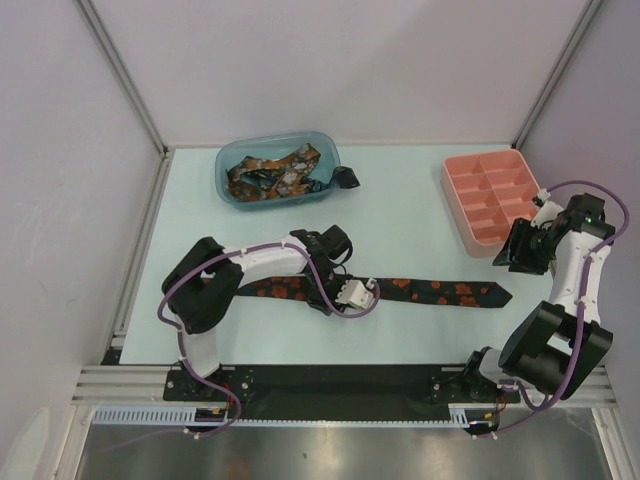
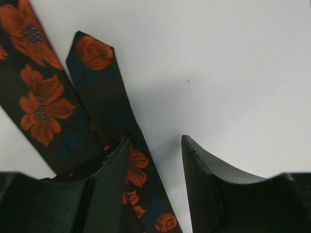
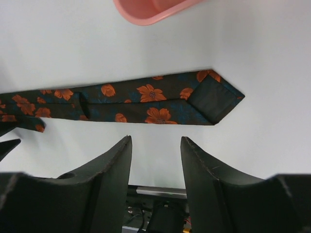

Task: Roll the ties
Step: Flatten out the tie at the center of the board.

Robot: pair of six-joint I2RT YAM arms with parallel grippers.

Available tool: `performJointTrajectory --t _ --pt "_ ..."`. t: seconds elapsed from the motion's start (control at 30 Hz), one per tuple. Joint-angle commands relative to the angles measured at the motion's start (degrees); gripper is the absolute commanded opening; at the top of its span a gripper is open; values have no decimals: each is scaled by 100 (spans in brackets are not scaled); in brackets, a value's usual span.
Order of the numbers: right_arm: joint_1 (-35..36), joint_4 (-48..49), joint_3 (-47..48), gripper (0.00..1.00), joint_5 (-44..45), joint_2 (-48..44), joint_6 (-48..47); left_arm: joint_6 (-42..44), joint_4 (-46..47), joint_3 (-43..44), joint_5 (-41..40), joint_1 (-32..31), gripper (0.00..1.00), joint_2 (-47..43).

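Note:
One dark tie with orange flowers (image 1: 440,292) lies flat across the near half of the table, its wide pointed end to the right (image 3: 214,97). My left gripper (image 1: 322,292) is low over its left part, open. In the left wrist view a narrow strip of the tie (image 2: 102,92) runs down between the jaws, and a wider strip (image 2: 39,97) lies to the left under the left finger (image 2: 109,184). My right gripper (image 1: 520,250) is open and empty, held above the table beside the pink tray, apart from the tie's wide end.
A blue bin (image 1: 228,185) at the back holds several more patterned ties (image 1: 275,172); a small dark piece (image 1: 346,178) lies at its right rim. A pink compartment tray (image 1: 490,200) stands at the right, its rim also in the right wrist view (image 3: 150,12).

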Motion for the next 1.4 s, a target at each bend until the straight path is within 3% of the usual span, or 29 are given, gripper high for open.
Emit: performJointTrajectory --t 0.0,0.27,0.73,0.83,0.93,0.97,1.03,1.37 --pt "-2 79 -30 50 -450 -106 -178 -210 488 -55 -431 -66 52 79" --pt "42 26 -3 52 -556 -176 -230 -70 427 -205 -264 -57 47 -413" --pt "165 123 -12 54 -495 -10 -230 -35 638 -195 -818 -66 41 132" --pt "174 132 -3 54 -530 -1 -213 18 515 -196 -906 -66 31 263" --pt "174 141 -47 54 -556 26 -274 -17 392 -74 -845 -84 17 107" --pt "174 141 -65 53 -556 34 -292 -113 278 6 -810 -110 7 36" --pt "174 158 -118 53 -556 52 -379 -262 68 329 -722 -162 0 -122" --pt "174 115 -206 52 -539 360 -749 -763 21 1316 -1520 -479 0 263"
